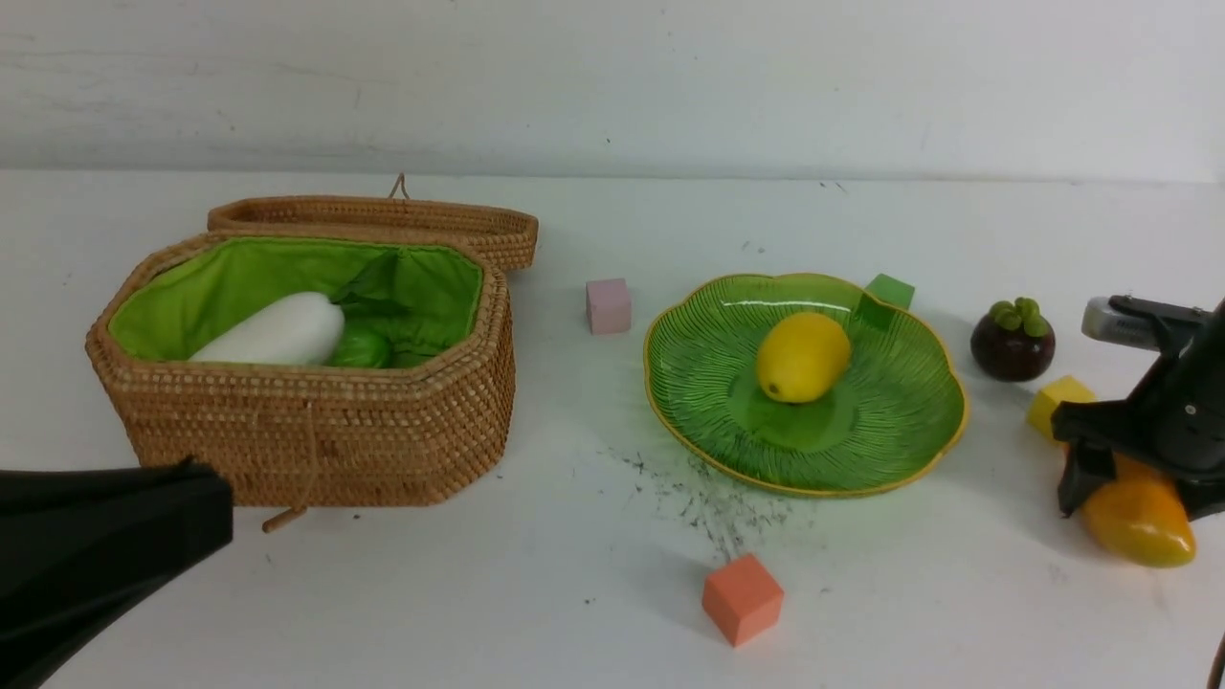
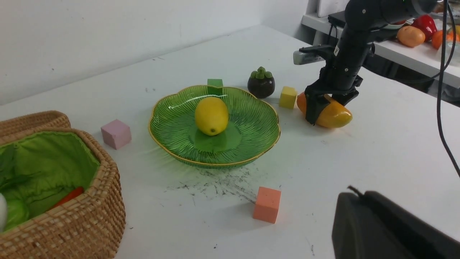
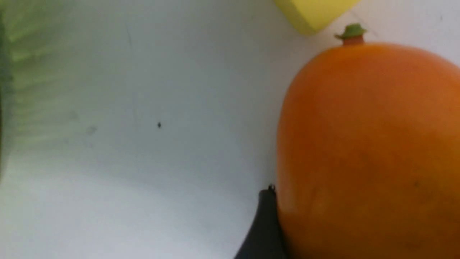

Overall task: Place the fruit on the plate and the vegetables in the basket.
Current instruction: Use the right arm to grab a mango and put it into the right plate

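Right fingers [image 2: 312, 109] — spread wide — grip the mango [image 2: 336, 115].

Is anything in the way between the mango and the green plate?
Nothing sits right between them: bare table runs from the mango to the plate. The yellow cube stands close beside that path, toward the mangosteen, so a low slide might brush it.

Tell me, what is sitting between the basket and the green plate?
A small pink cube sits between the basket and the plate, touching neither. The front view shows it best.
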Available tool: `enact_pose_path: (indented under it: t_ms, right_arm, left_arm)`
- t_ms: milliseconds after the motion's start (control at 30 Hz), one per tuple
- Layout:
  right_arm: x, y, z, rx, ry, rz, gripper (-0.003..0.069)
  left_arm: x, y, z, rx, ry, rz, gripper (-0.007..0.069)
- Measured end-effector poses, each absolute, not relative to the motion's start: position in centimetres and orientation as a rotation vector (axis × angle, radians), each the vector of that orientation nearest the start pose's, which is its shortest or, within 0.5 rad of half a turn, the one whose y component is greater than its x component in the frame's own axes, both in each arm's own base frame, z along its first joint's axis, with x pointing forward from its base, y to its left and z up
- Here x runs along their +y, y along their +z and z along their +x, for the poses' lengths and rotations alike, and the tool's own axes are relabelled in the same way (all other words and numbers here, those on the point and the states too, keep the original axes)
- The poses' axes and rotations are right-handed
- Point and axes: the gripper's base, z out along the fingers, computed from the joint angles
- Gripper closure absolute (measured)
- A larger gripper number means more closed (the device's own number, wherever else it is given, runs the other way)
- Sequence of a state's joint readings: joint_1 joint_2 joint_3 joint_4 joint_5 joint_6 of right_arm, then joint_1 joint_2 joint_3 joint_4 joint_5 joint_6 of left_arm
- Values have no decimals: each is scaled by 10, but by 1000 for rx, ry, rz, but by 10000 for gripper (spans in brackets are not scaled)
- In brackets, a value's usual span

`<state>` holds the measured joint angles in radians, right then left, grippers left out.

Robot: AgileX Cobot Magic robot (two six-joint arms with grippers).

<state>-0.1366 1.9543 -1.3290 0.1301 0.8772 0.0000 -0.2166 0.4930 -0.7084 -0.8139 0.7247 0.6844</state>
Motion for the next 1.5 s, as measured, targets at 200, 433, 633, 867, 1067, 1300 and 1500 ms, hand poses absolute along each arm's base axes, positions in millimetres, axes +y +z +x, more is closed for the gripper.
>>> enact_pose_path:
  t_ms: [200, 433, 633, 867, 1067, 1300, 1500]
  right_arm:
    - [-39, 208, 364, 2941, 175, 314, 74]
    - [-9, 279, 343, 2740, 343, 240, 74]
    - [76, 300, 356, 2479, 460, -215, 74]
    - [123, 254, 390, 2356, 394, -322, 74]
    - [117, 224, 407, 2377, 369, -227, 74]
    - [111, 223, 408, 2393, 361, -176, -12]
    - [110, 232, 404, 2390, 343, -210, 1]
  left_arm:
    - [-60, 368, 69, 1728, -593, 554, 636]
    - [-59, 368, 69, 1727, -593, 553, 634]
    - [-58, 370, 71, 1703, -576, 523, 634]
    - [-58, 371, 71, 1701, -575, 521, 629]
    - [-59, 369, 70, 1715, -584, 537, 627]
    - [-59, 368, 69, 1723, -590, 548, 624]
    - [-59, 368, 69, 1723, -590, 548, 622]
